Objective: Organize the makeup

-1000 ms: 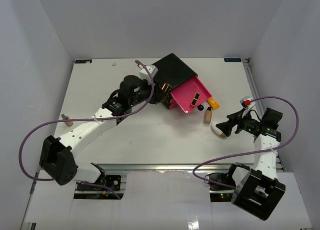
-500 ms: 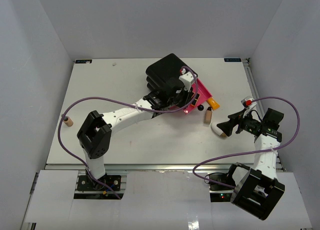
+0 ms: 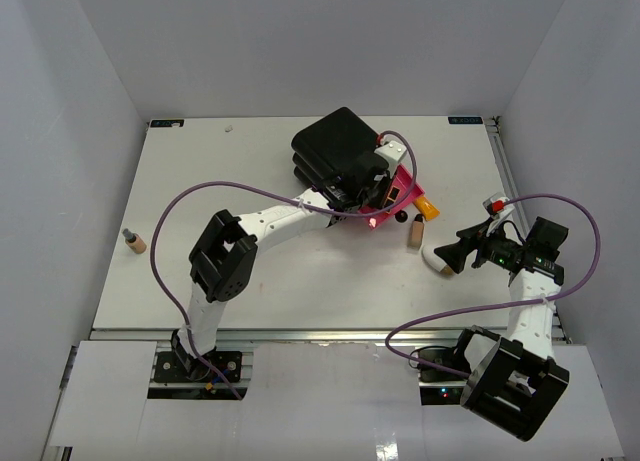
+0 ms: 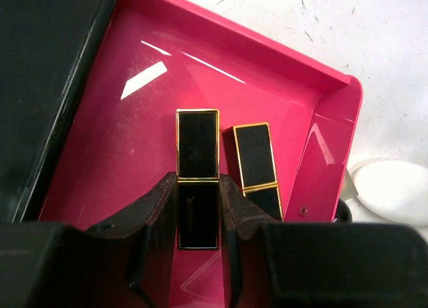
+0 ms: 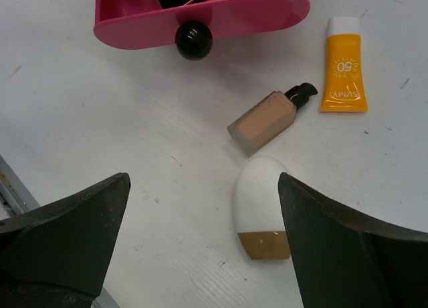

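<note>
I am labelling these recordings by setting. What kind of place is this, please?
Probably a robot test cell in a lab: plain walls box in a white table, and the left arm and right arm are bolted to a metal rail at its near edge.

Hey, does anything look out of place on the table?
One tan bottle sits alone at far left, away from the orange tube, white tube and other bottle beside the pink drawer.
</note>
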Motion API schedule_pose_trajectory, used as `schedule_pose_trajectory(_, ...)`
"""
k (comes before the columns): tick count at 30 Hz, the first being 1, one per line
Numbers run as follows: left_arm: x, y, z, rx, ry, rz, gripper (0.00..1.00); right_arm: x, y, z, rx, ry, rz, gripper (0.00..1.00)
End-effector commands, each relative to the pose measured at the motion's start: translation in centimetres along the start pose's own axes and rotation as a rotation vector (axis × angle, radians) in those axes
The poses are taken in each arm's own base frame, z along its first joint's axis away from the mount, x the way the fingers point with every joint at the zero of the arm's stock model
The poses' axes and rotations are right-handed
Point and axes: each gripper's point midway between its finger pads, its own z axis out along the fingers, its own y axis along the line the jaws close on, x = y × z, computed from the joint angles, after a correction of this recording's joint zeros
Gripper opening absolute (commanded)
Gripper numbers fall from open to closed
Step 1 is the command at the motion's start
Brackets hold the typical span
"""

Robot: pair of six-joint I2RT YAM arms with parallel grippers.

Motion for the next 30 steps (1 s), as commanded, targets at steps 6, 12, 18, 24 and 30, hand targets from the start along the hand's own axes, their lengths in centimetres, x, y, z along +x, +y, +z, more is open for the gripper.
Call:
schedule_pose_trajectory(6,-3.3,0.4,-1.9,-0.023,-0.055,-0.007,0.55,-1.2,-0.2,-0.3,0.000,-0.022,-0.039,0.98)
schedule_pose_trajectory(12,-5.0,0.1,-3.6,0.005,-0.084,-0.025,0.63,-1.2,-0.2,-0.3,0.003,-0.023,-0.036,0.98)
schedule_pose_trajectory(18,-8.3,-0.5,-8.0,0.081,-0.154,-0.053,0.63,-1.0,-0.3,-0.3,0.006,-0.021,-0.037,0.98)
schedule_pose_trajectory(24,-9.5,0.4,-15.2,0.127,-0.236,-0.056,0.74,-0.7,-0.6,-0.3,0.017,-0.010,-0.034,0.98)
schedule_pose_trajectory(30,-3.8,6.5,-21.0,0.025,-0.241,-0.093,0.83,-0.2,-1.8,-0.5,0.079,0.024,-0.028,0.99)
